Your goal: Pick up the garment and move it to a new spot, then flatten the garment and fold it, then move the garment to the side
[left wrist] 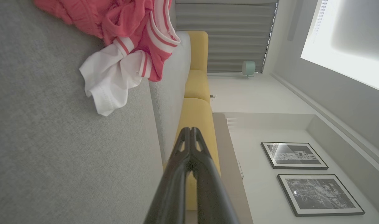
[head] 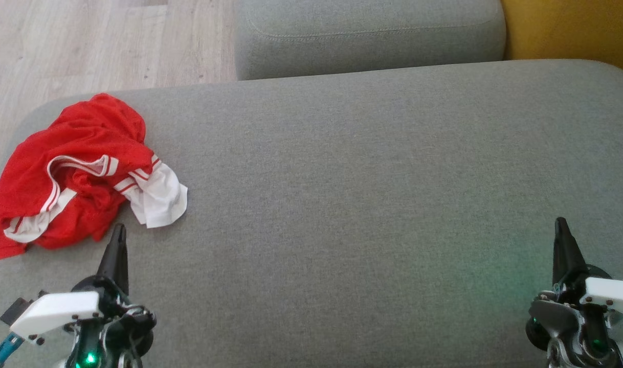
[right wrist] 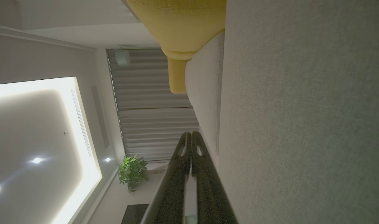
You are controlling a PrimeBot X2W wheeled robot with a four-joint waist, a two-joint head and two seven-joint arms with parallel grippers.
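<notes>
Item: garment (head: 81, 168), a red jersey with white striped trim, lying crumpled at the left end of the grey sofa cushion (head: 368, 204), its lower left part running out of the head view; judged light, limp and thin, likely to drape and slip rather than keep any shape. Suggested hold: the white sleeve (head: 160, 202) or a raised red fold, both near the left pincer (head: 118, 230); left pincer closed, empty, just beside the heap; right pincer (head: 561, 225) closed, empty, well apart over bare cushion.
</notes>
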